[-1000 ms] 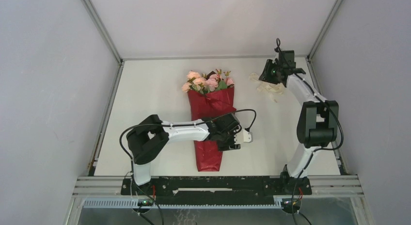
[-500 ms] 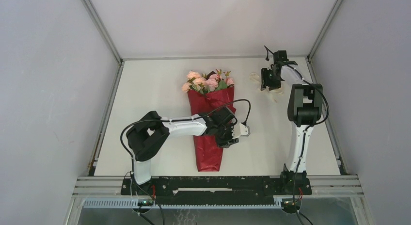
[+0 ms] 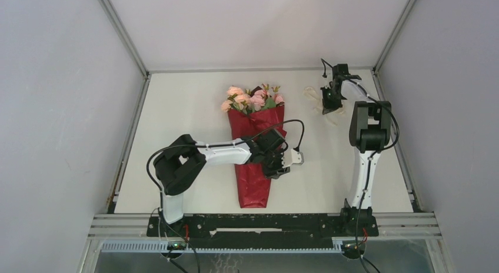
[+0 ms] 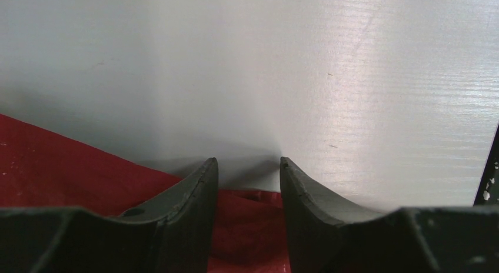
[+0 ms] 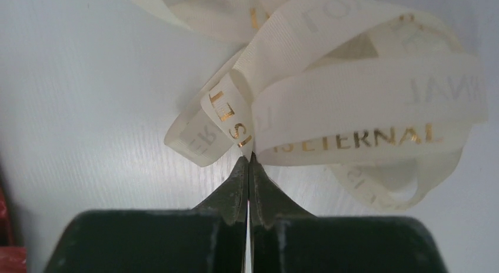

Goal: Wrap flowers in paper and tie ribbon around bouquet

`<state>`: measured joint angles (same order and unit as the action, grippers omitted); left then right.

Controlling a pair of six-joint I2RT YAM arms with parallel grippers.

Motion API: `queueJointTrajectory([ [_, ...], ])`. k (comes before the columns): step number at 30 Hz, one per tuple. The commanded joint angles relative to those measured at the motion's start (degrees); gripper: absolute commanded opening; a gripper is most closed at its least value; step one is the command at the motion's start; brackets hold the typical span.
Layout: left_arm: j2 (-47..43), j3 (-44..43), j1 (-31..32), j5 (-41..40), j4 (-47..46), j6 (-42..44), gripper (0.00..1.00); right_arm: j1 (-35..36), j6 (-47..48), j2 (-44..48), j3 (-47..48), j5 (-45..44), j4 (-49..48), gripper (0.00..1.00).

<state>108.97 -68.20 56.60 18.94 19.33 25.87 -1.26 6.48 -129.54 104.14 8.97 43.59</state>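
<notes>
Right claw was clamped shut, tips together right at the lower edge of the ribbon — whether any ribbon was actually pinched, I couldn't tell. That cream tangle sat on the table in the upper right of the overhead view. Centre frame, the bouquet lay flat, flowers toward the top, red paper tapering toward the bottom. Left claw stood open at the bouquet's right edge — paper beneath it, nothing gripped.
</notes>
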Motion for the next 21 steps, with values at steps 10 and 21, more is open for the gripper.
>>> queueJointTrajectory([
  [10,4.17,1.03,-0.08,1.00,4.53,-0.45,0.46,-8.36,-17.79,49.45,-13.19,5.45,-3.98,0.00],
  [21,4.25,1.01,-0.15,0.86,4.66,-0.49,0.45,11.55,-30.18,73.58,-39.90,-3.04,-8.22,0.00],
])
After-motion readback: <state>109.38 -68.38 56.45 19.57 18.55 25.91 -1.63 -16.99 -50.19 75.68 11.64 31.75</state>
